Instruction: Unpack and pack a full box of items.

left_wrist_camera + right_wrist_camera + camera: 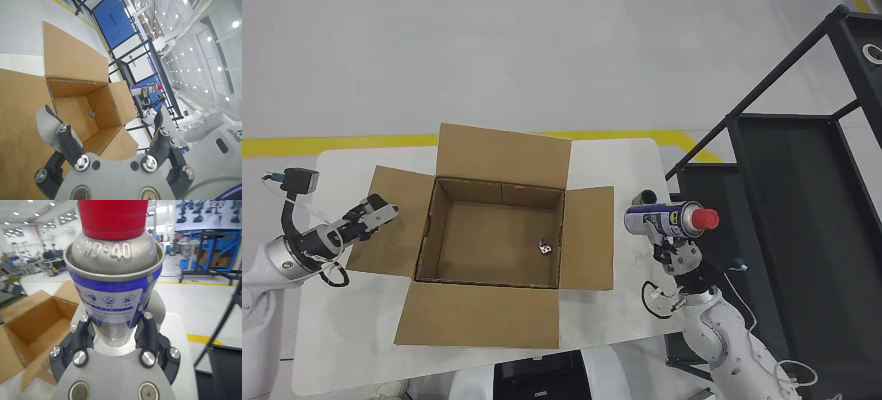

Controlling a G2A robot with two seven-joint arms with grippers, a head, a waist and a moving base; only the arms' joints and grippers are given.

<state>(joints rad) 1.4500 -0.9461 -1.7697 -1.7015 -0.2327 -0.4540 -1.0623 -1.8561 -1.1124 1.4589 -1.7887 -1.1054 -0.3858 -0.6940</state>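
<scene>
Now: spray can clenched sideways in your right gripper, just beside the box.
Risk: the smooth can may pivot and snag the near flap as you carry it; your left gripper sits released across the box.

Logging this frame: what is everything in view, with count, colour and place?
cardboard box: one, brown, middle of the table, all four flaps open
metal part: one, small, silver-grey, on the box floor near its right wall
spray can: one, blue and white with a red cap, held off the table beside the box's right flap
table: one, white, under the box
rack: one, black, right of the table
floor line: one, yellow, behind the table
left gripper: one, grey and black, open, at the box's left flap
right gripper: one, grey and black, shut on the spray can
</scene>
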